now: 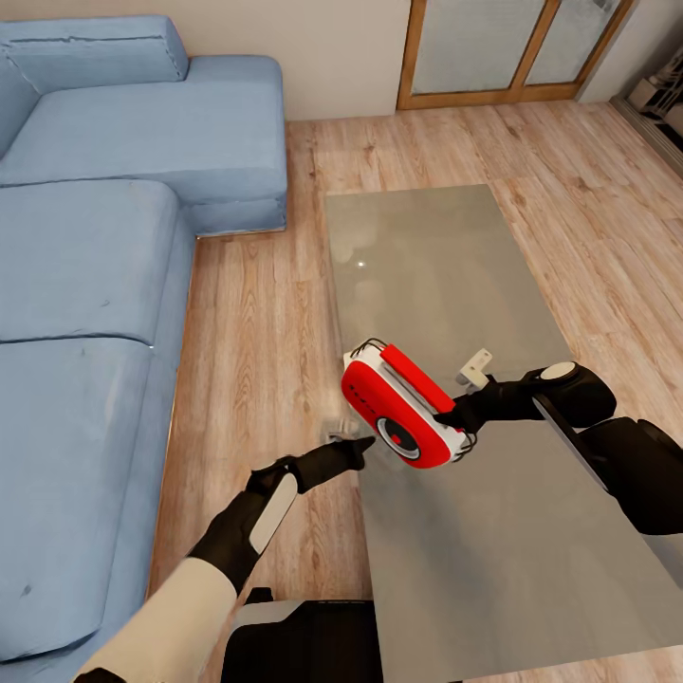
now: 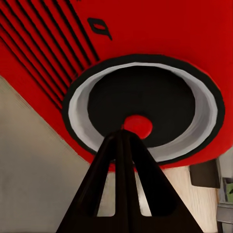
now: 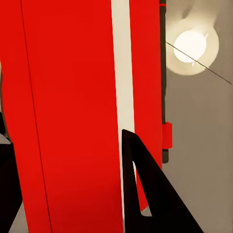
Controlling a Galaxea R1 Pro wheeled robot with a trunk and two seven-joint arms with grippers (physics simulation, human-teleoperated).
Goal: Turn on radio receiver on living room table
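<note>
Right jaws (image 1: 465, 417) clamped on radio receiver (image 1: 403, 408), one finger (image 3: 150, 194) against white band; left jaws (image 1: 363, 443) together, forming single point.

Blue sofa (image 1: 85, 285) alongside worktop (image 1: 427, 266); wood floor (image 1: 256, 332) between.

Radio receiver held tilted above worktop's near-left part, dial face toward left arm.

Left tip sits just at dial (image 2: 141, 104), short of red centre button (image 2: 137, 126).

Judgement: press straight along jaw axis, gently, right grip steady so box doesn't twist.
</note>
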